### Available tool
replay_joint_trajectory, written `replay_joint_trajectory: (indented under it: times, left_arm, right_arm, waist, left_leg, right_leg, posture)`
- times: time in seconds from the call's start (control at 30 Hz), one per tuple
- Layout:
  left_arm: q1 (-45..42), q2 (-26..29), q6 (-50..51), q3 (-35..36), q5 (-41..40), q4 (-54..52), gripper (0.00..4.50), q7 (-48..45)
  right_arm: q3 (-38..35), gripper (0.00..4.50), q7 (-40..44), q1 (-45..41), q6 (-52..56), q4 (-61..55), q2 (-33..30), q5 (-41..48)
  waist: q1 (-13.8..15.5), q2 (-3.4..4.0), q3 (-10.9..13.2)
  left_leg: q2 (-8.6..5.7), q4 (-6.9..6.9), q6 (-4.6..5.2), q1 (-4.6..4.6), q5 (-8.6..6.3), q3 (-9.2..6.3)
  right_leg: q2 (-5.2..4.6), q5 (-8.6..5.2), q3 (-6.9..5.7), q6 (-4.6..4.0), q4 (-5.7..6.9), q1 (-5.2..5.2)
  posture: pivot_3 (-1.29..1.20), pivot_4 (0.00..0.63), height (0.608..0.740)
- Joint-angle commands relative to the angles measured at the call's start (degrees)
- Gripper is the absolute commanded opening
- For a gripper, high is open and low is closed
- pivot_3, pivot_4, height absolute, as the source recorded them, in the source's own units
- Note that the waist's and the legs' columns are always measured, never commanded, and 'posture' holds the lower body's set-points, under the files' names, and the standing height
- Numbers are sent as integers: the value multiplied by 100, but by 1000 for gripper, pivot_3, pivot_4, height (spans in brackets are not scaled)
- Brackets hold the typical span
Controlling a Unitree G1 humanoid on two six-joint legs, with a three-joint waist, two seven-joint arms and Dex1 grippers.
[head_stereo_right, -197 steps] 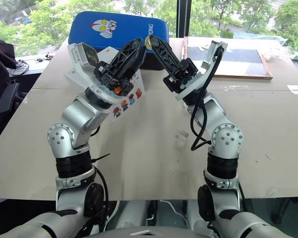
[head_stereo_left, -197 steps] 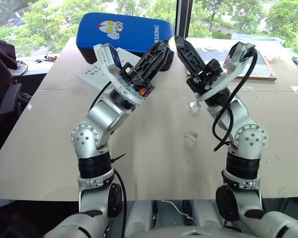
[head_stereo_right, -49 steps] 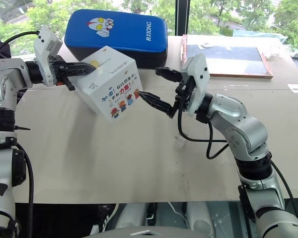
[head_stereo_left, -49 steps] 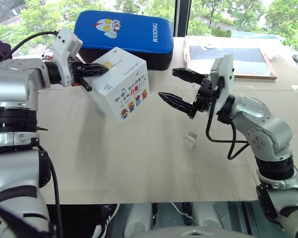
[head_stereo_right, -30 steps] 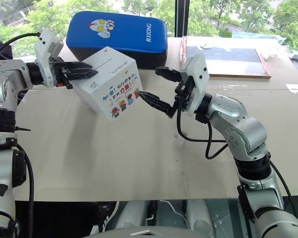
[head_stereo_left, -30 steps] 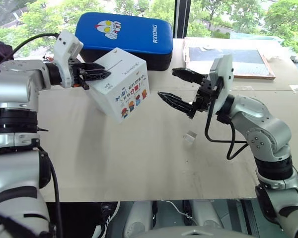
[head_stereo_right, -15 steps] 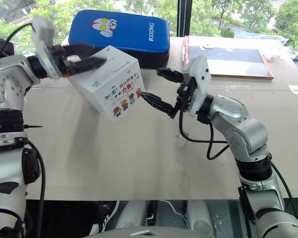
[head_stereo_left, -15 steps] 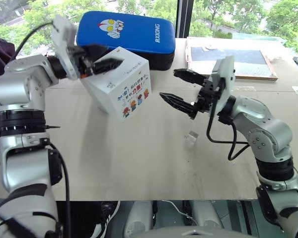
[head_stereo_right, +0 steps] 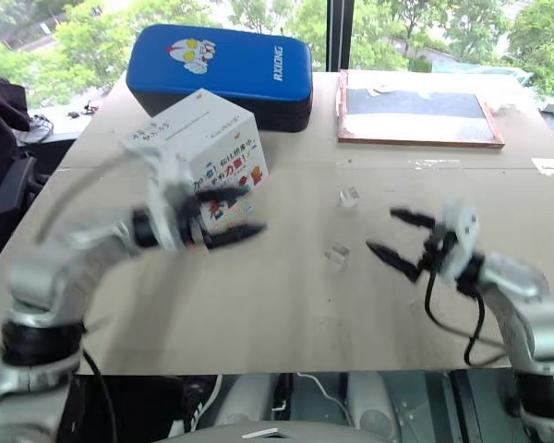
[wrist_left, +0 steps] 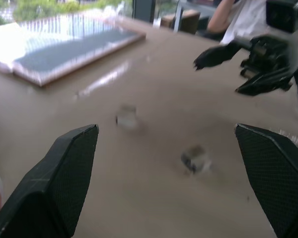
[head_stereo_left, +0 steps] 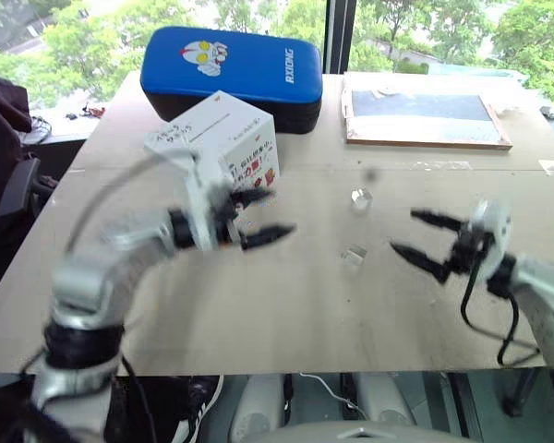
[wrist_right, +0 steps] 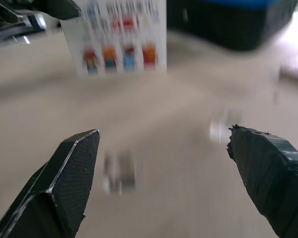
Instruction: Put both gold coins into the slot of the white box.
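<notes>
The white box (head_stereo_left: 223,138), with cartoon figures on its front, rests on the table in front of the blue cushion; it also shows in the right wrist view (wrist_right: 121,34). I cannot make out its slot. The gold coins are out of view. My left gripper (head_stereo_left: 275,212) hangs open and empty just right of the box's near corner, apart from it. My right gripper (head_stereo_left: 404,231) is open and empty over the table's right half, pointing left. Both arms are blurred by motion.
Two small clear cubes (head_stereo_left: 360,198) (head_stereo_left: 354,256) lie on the table between the grippers. A blue cushion (head_stereo_left: 231,65) lies at the back. A framed board (head_stereo_left: 425,106) lies at the back right. A person's arm (wrist_left: 223,12) shows beyond the table.
The left gripper opened and moved away from the box, which still sits flat on the table. Both arms dropped lower and pulled back toward the near edge.
</notes>
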Motion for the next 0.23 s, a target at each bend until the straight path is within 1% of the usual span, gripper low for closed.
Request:
replay_joint_trajectory:
  times: [0.03, 0.13, 0.23]
  left_arm:
    - [888, -31, -987, -380, 641, -461, 4453, 45]
    - [1523, -280, -1219, -474, 756, -475, 4453, 280]
    - [1749, -393, -1460, -494, 953, -337, 4453, 430]
  right_arm:
    - [-11, 4500, 204, 365, -871, 49, 93, -336]
    - [24, 4500, 260, 672, -1340, 291, 153, -592]
    - [40, 4500, 265, 782, -1558, 415, 220, -665]
  waist:
    - [-12, 0, 0]
    - [23, 2, 1]
    - [63, 2, 0]
  left_leg:
    - [2, 0, 0, 1, 0, 4]
    - [6, 0, 0, 31, 0, 5]
    - [8, 1, -1, 45, 0, 4]
  right_leg:
    - [1, 0, 6, 0, -6, 0]
    - [-7, -6, 8, -9, -7, 27]
    - [-30, -13, 4, -26, -9, 42]
  posture:
    - [0, 150, 740]
    - [0, 150, 740]
    - [0, 150, 740]
